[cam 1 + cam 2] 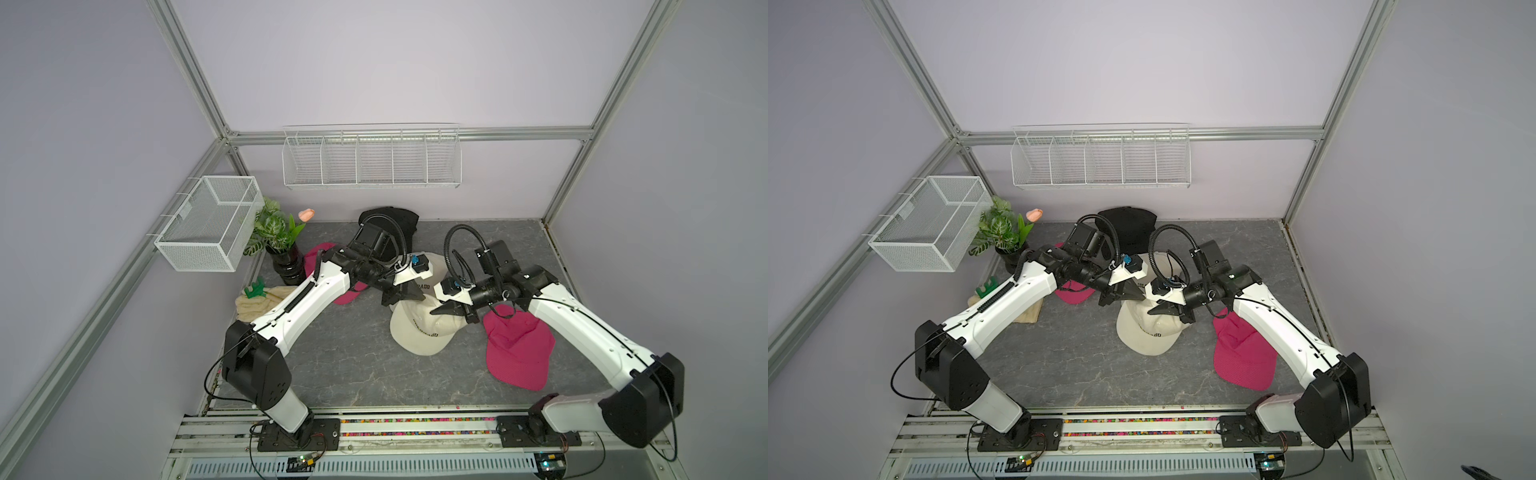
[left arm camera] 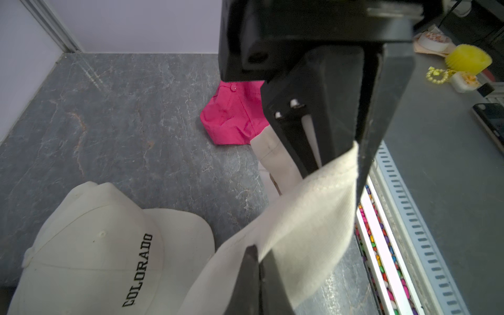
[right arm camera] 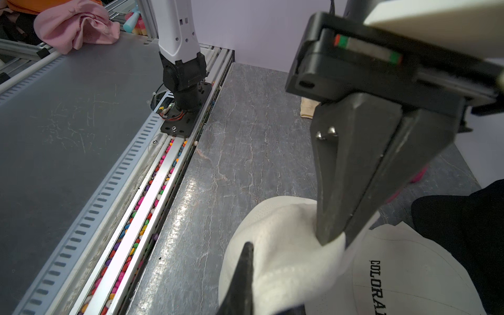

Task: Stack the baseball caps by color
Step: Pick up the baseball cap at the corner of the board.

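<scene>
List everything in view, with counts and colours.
cream caps: at least two, cream, "COLORADO" lettering, table centre
black caps: pile, count unclear, black, back centre
pink caps: two, hot pink, front right; second left of centre, partly hidden
towel: one, cream, left edge
toy: one, green, on towel
plant: one, green, black pot, back left
basket: one, white mesh, left wall
rack: one, white wire, back wall
table: one, grey
arms: two, white and black, from front rail
left fingers: black, shut on a cream cap
right fingers: black, shut on a cream cap
</scene>
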